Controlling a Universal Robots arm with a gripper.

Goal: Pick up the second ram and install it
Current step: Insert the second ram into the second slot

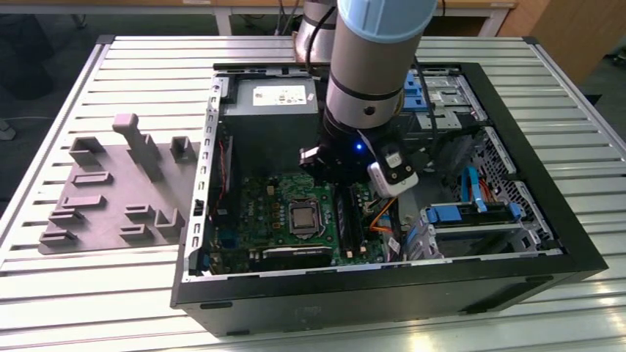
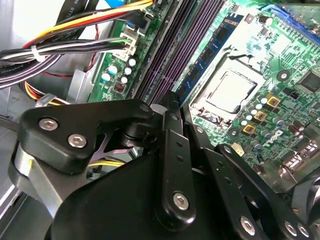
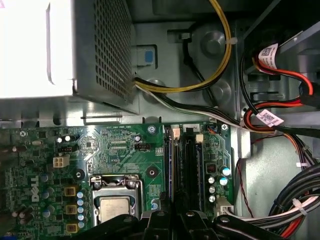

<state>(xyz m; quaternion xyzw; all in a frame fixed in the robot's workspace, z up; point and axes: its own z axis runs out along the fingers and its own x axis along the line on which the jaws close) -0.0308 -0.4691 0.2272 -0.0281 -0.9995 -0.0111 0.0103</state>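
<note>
Hovering over motherboard (image 3: 120, 150) slots, gripper (image 2: 172, 107) fingers pinched on probably something thin, second ram (image 2: 212, 47) seated in slot just ahead of fingertips beside CPU socket (image 2: 231, 92); label print unreadable.

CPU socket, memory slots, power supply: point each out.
CPU socket (image 3: 116, 207), first wrist view, on its metal lid.
Memory slots (image 3: 186, 167), first wrist view, mid-length.
Power supply (image 1: 271, 110), exterior view, on its top face.

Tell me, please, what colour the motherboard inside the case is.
Green; the motherboard shows best in the first wrist view.
</note>
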